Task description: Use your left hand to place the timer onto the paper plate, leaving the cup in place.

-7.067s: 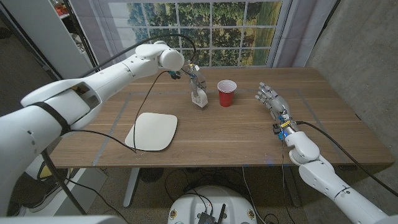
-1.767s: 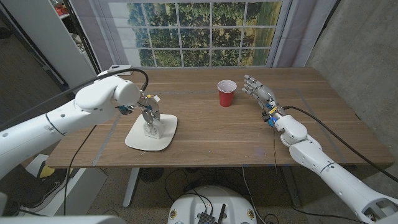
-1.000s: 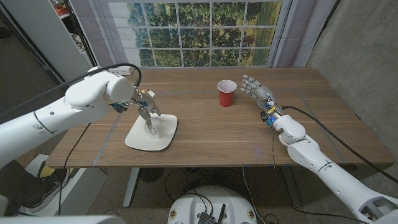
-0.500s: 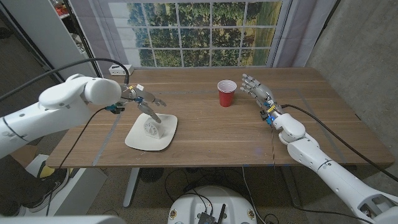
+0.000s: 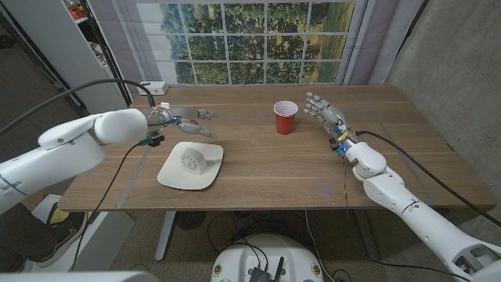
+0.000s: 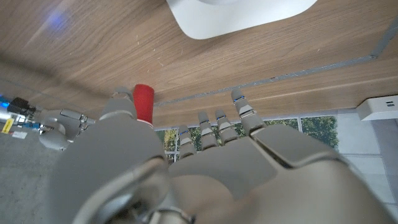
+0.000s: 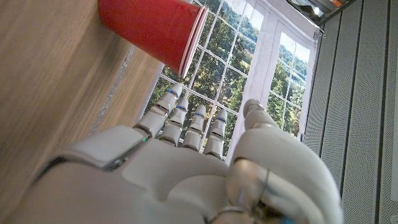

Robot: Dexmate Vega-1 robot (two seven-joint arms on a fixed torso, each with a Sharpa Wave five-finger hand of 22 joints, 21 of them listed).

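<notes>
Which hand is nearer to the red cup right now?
Right. The right hand stands just beside the red cup, fingers apart, not touching. The left hand hangs open across the table, above the paper plate's far edge.

Red cup (image 7: 152,28) beside right robot hand (image 7: 186,162)

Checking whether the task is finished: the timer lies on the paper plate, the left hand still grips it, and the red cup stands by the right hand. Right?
Not quite. In the head view the left hand holds nothing, its fingers spread above the table beyond the paper plate. The timer lies on the plate, and the red cup stands by the right hand.
</notes>
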